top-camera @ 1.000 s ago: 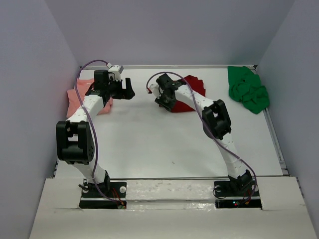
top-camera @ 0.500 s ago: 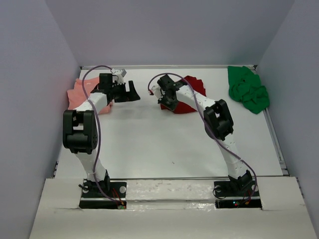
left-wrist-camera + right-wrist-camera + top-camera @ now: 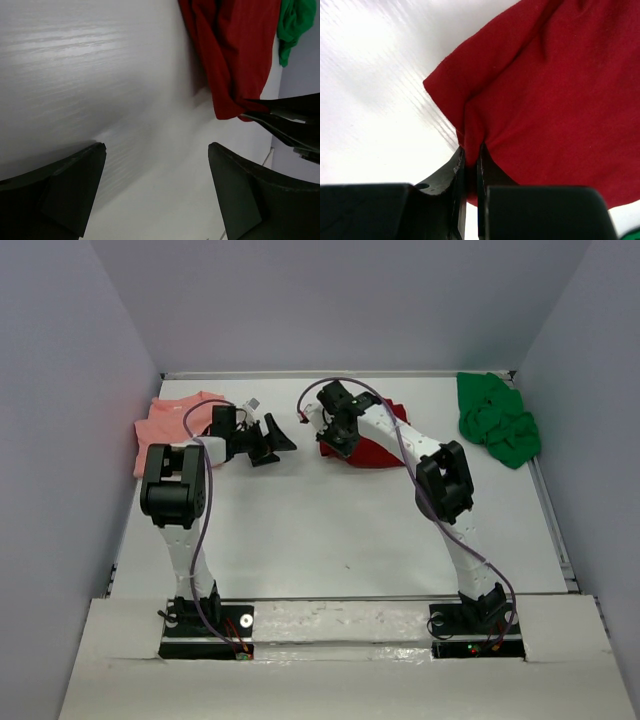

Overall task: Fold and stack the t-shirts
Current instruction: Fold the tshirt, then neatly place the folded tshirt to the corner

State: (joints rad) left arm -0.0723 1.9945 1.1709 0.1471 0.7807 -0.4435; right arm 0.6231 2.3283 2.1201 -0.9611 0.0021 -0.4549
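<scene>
Dark red t-shirt [image 3: 545,100], edge tight between jaws of the right tool [image 3: 470,152].

dark red t-shirt [image 3: 372,454], salmon pink t-shirt [image 3: 165,425], bright green t-shirt [image 3: 497,420], white table [image 3: 330,520], pale lilac walls [image 3: 350,300]

Bright glare on table [image 3: 75,45] (soft shadow beside dark red t-shirt [image 3: 235,45]).

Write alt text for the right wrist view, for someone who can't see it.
The right gripper is pinched shut on a fold at the edge of the dark red t-shirt, with the cloth bunching upward from the pinch. The shirt fills the upper right of the view, and the bare white table lies to the left.
</scene>
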